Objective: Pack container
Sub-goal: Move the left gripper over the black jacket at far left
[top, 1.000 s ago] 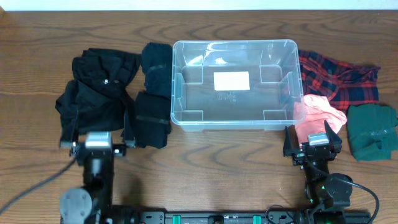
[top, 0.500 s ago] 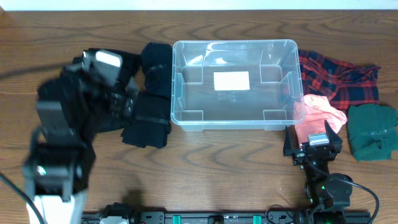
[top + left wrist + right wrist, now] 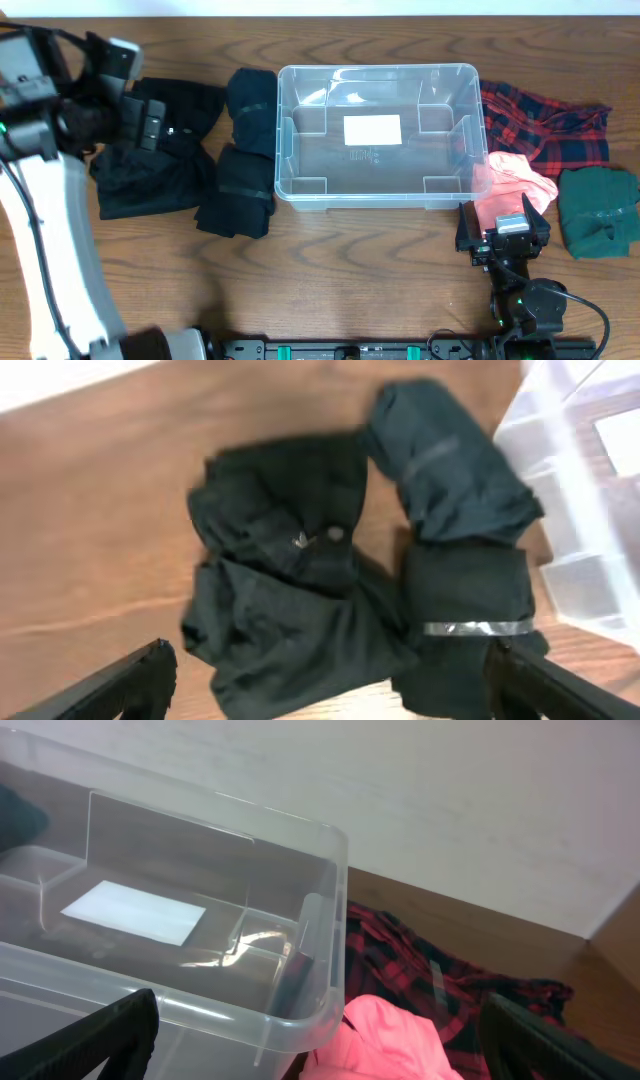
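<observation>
Hovering the left pincer [image 3: 150,122], released, over crumpled black clothes [image 3: 150,185] at nine o'clock from the clear rectangular plastic tub [image 3: 440,150] mid-tabletop [image 3: 350,270]; resting the right pincer [image 3: 503,224], released too, at five o'clock, beside pink cloth [image 3: 510,178].

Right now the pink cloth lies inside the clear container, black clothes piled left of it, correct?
No: the overhead view shows the pink cloth outside the container, beside its near right corner. Black clothes are indeed piled left of it.

Open container [image 3: 320,150] looks unobstructed inside; black clothes [image 3: 248,120] crowd its left wall.
</observation>
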`<state>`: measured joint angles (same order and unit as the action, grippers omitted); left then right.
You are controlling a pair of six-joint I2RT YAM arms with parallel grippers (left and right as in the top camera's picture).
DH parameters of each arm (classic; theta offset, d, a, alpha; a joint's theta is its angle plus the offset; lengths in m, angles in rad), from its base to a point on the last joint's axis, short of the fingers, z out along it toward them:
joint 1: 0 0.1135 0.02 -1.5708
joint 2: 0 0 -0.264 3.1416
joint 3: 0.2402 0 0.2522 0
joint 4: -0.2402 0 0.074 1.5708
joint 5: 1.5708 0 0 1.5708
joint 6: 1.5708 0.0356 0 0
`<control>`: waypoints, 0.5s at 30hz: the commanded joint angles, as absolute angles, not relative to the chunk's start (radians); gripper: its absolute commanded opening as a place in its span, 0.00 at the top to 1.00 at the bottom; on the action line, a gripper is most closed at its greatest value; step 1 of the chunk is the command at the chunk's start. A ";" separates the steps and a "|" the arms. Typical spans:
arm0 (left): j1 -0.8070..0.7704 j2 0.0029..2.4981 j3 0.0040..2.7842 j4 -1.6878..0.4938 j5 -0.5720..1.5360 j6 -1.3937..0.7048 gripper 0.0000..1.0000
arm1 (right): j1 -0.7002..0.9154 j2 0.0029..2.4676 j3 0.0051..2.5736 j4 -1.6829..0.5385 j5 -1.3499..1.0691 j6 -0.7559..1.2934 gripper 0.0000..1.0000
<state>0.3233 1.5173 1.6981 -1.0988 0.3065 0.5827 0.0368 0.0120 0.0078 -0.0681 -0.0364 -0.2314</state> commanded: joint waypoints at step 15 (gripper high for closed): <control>0.636 1.775 1.713 -0.947 0.516 0.632 0.02 | 0.033 0.005 0.006 -0.072 -0.034 -0.241 0.01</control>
